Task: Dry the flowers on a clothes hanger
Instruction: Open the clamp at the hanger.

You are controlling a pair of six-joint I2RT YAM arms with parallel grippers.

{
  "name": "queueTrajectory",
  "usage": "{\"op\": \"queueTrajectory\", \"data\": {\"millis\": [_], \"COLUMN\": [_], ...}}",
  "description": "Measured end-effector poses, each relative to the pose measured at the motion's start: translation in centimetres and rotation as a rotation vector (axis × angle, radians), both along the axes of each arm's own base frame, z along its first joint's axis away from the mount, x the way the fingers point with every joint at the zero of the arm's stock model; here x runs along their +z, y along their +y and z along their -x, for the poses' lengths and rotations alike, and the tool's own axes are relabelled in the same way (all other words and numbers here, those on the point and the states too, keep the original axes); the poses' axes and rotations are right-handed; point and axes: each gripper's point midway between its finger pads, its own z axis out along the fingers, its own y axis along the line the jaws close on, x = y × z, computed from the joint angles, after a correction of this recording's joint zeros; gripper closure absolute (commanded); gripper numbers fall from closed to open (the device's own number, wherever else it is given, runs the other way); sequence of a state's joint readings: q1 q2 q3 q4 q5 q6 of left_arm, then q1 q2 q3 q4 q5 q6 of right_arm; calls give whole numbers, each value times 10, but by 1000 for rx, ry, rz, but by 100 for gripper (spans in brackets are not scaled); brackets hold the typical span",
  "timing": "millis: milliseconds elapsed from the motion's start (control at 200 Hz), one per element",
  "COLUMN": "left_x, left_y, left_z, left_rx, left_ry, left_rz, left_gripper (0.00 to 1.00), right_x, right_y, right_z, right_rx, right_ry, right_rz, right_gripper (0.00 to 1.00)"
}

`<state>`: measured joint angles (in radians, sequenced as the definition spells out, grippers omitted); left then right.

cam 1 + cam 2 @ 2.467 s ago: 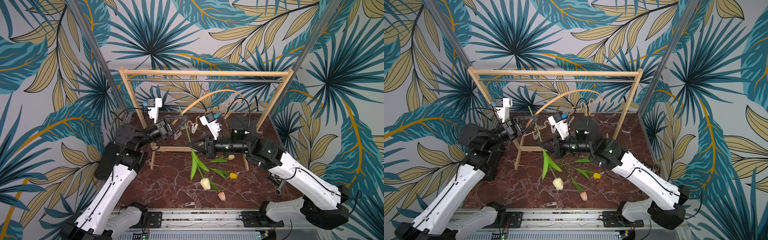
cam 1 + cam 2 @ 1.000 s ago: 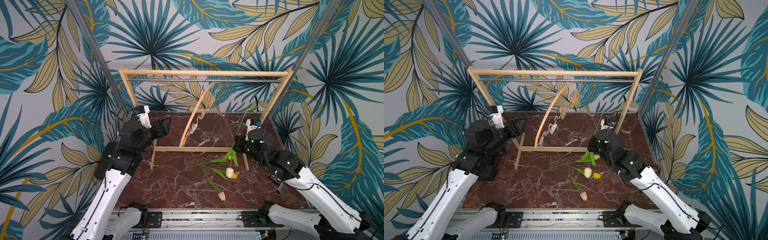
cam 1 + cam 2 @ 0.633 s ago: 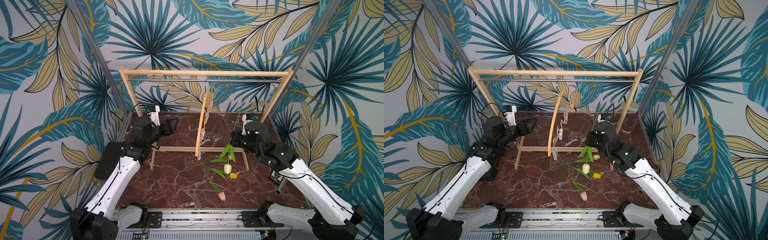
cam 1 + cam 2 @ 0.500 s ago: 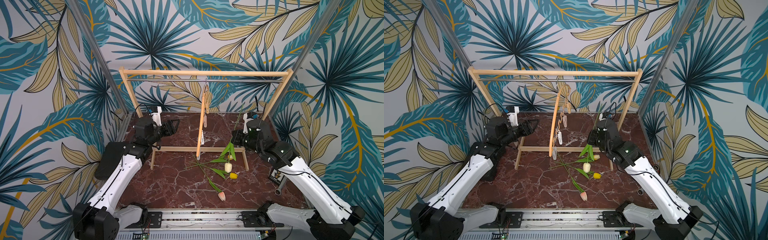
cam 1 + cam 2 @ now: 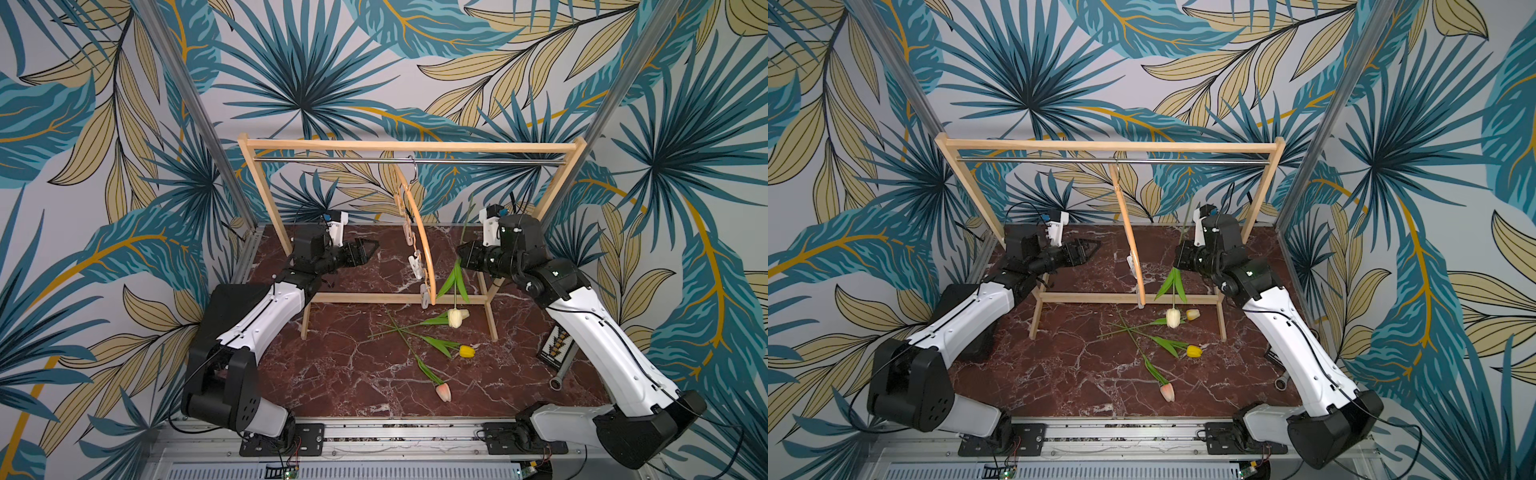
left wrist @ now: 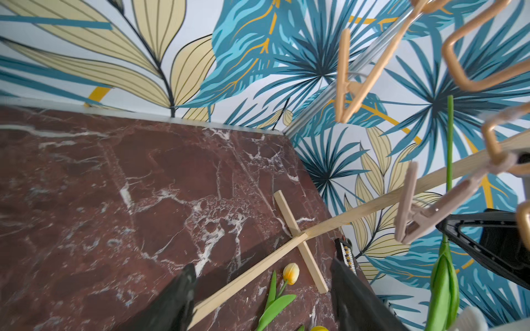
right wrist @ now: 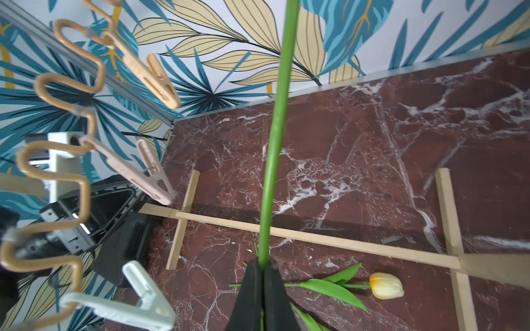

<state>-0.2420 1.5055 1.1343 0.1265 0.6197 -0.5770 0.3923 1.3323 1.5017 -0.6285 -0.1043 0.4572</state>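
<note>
The clothes hanger (image 5: pixel 424 243) (image 5: pixel 1130 239) hangs by its hook from the rack's rod, seen nearly edge-on, with pale clothespins (image 5: pixel 415 266) along its wavy bar (image 7: pixel 57 172). My right gripper (image 5: pixel 462 254) (image 7: pixel 263 266) is shut on the green stem (image 7: pixel 275 143) of the cream-white tulip (image 5: pixel 454 319), which hangs head down just right of the hanger. My left gripper (image 5: pixel 368 249) (image 6: pixel 263 292) stands open and empty left of the hanger. On the table lie a yellow-orange tulip (image 5: pixel 1192 314) (image 6: pixel 291 273), a yellow tulip (image 5: pixel 466 352) and a pink tulip (image 5: pixel 443 391).
The wooden rack frame (image 5: pixel 411 145) spans the back of the marble table (image 5: pixel 353 374), its foot bars (image 7: pixel 358 246) lying under both grippers. A small bead frame (image 5: pixel 555 347) and a metal tool (image 5: pixel 557 380) lie at the right edge. Patterned walls close three sides.
The hanger has swung round, its lower end going from left to right. My left gripper has reached toward it and opened wider. My right gripper has carried the cream-white tulip down and nearer the hanger.
</note>
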Motion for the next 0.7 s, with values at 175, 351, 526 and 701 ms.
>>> {"op": "queueTrajectory", "data": {"millis": [175,351,526,701], "left_x": [30,44,46,48], "left_y": [-14,-17,-18,-18], "left_z": [-6,-14,-24,-28], "left_rx": [-77,-82,-78,-72], "left_ry": [-103,-177,-221,-240], "left_rz": [52,39,7,2], "left_gripper": [21,21,27,38], "right_x": [7,-8,-6,5], "right_y": [32,51,65,80], "right_z": [-14,-14,-5,1], "right_rx": [163,281,385,487], "right_ry": [-8,27,31,29], "right_rz": [-18,-23,-53,-94], "right_gripper": [100,100,100,100]}}
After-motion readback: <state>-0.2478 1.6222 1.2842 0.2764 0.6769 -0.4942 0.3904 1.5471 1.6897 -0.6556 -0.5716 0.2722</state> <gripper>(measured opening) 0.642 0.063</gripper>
